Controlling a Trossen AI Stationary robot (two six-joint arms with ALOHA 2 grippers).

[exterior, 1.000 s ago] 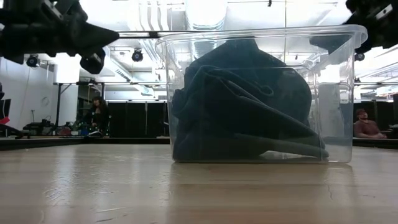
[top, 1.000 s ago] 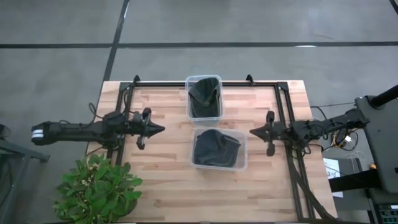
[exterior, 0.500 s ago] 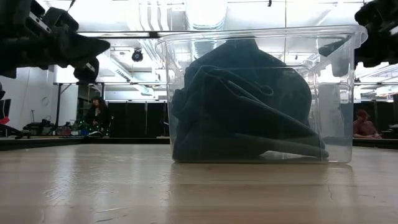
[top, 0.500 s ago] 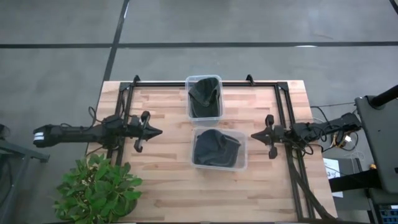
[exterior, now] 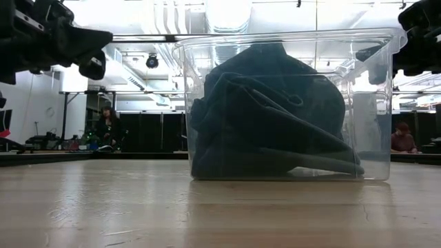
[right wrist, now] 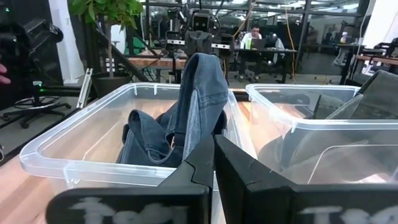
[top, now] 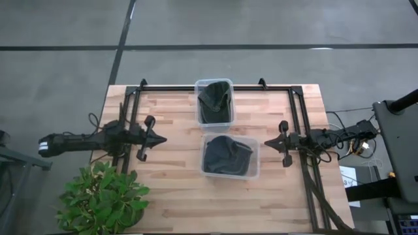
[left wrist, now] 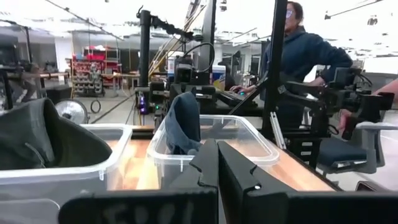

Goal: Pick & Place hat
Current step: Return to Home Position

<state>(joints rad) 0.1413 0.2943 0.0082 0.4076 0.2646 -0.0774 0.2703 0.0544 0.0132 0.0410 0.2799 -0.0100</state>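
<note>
Two clear bins stand mid-table. The near bin (top: 251, 171) holds a dark denim hat (top: 225, 155), which rests crumpled on the bin floor (exterior: 269, 110) and rises above the rim (right wrist: 199, 93). The far bin (top: 230, 111) holds another dark hat (top: 213, 98). My left gripper (top: 163, 138) hovers shut to the left of the bins, pointing at them (left wrist: 217, 165). My right gripper (top: 266, 141) hovers shut just to the right of the near bin (right wrist: 214, 158). Neither touches anything.
A potted plant (top: 104, 199) stands at the table's near left corner, close under the left arm. A black metal frame (top: 170, 86) runs along the far edge and down both sides. A person (left wrist: 305, 56) stands beyond the table's right side.
My left gripper has drawn back toward the table's left edge, away from the bins, staying shut. My right gripper has barely moved. The bins and hats have not moved.
</note>
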